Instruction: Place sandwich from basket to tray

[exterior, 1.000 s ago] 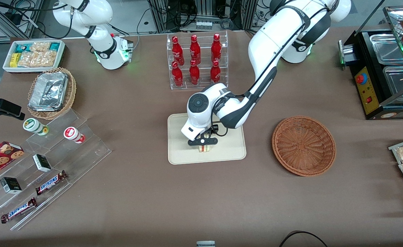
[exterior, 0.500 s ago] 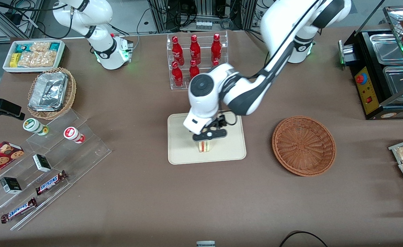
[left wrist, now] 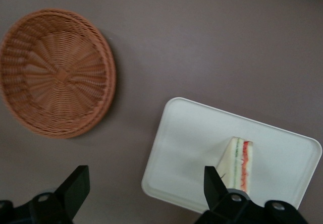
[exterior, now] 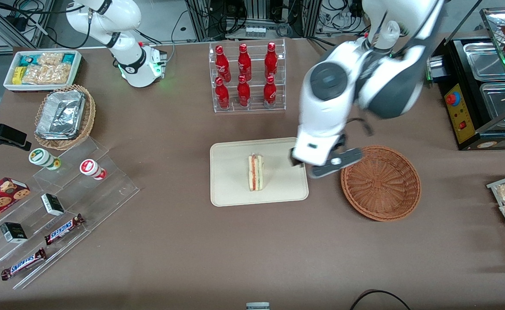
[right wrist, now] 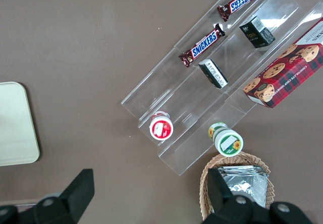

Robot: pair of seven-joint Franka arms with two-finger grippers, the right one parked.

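The sandwich (exterior: 255, 172) (left wrist: 237, 163) stands on its edge in the middle of the cream tray (exterior: 231, 189) (left wrist: 192, 148), its red and green filling facing up. The reddish-brown wicker basket (exterior: 380, 183) (left wrist: 55, 72) sits beside the tray, toward the working arm's end, and holds nothing. My left gripper (exterior: 321, 165) (left wrist: 146, 193) hangs high above the table between the tray's edge and the basket. Its fingers (left wrist: 75, 183) are spread wide and hold nothing.
A clear rack of red bottles (exterior: 246, 77) stands farther from the front camera than the tray. A black food warmer (exterior: 480, 82) is at the working arm's end. Acrylic steps with snack bars (exterior: 59, 202), a foil-tray basket (exterior: 65, 116) and a white snack bin (exterior: 41, 69) lie toward the parked arm's end.
The gripper let go of the sandwich, rose and swung away toward the basket. The sandwich stays standing on the tray.
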